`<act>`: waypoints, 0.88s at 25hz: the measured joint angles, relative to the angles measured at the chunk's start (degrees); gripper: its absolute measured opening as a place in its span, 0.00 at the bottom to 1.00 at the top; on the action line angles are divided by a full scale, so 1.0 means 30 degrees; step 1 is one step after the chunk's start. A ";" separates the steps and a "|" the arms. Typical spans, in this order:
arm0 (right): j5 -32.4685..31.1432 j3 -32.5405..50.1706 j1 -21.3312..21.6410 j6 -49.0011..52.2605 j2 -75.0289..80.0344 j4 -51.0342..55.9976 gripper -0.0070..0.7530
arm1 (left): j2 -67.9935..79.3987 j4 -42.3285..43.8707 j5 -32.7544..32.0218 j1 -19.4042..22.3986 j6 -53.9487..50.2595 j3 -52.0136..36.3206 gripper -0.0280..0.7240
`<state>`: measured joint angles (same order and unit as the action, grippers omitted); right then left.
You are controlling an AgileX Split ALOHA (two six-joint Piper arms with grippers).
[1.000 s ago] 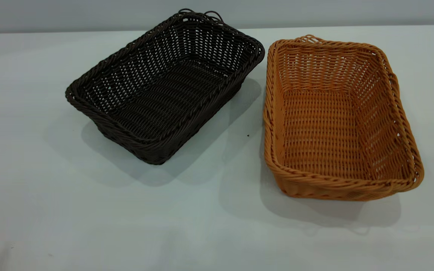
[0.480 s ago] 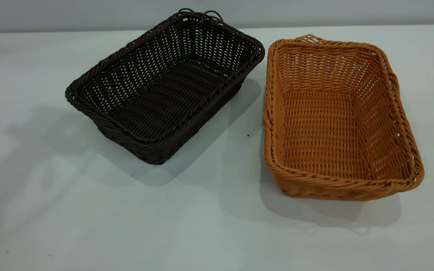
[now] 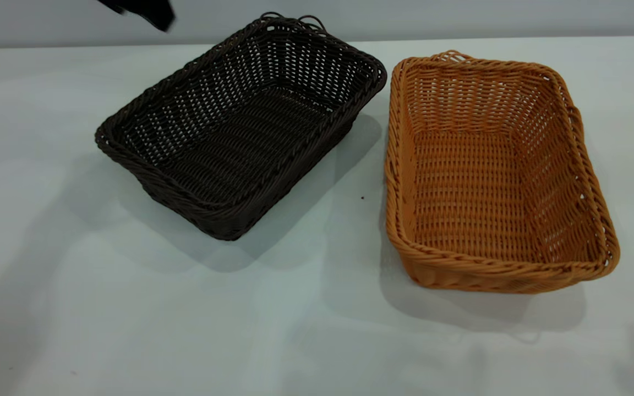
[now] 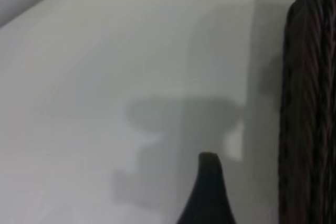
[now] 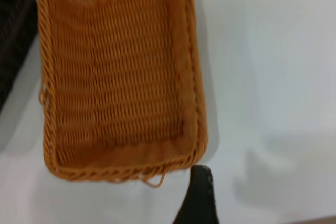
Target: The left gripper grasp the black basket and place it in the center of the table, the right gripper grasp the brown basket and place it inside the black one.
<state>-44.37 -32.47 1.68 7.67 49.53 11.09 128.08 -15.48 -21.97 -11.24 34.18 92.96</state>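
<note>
The rectangular dark woven wicker basket (image 3: 240, 126) is resting on the white worktop (image 3: 130, 319), just beside the left jaws (image 4: 207, 192), whose opening cannot be told. Judged light and stiff; the braided rim is offering the best hold. The orange-tan woven basket (image 5: 118, 77) is lying near the right jaws (image 5: 197, 195), which are open.

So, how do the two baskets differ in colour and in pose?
The black basket is very dark; the brown basket is orange-tan. In the exterior view the black basket lies askew on the table, while the brown basket lies nearly straight. Both are empty, rectangular, woven, with braided rims.
</note>
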 joint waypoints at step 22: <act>0.1787 -0.0135 -0.4886 -0.6737 1.2500 1.4731 0.75 | 0.4456 -0.0004 0.1794 -0.1246 0.0188 0.1253 0.47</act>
<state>-39.01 -32.87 -12.98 -12.54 87.03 55.29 141.44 -15.50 -16.59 -14.98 34.75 96.71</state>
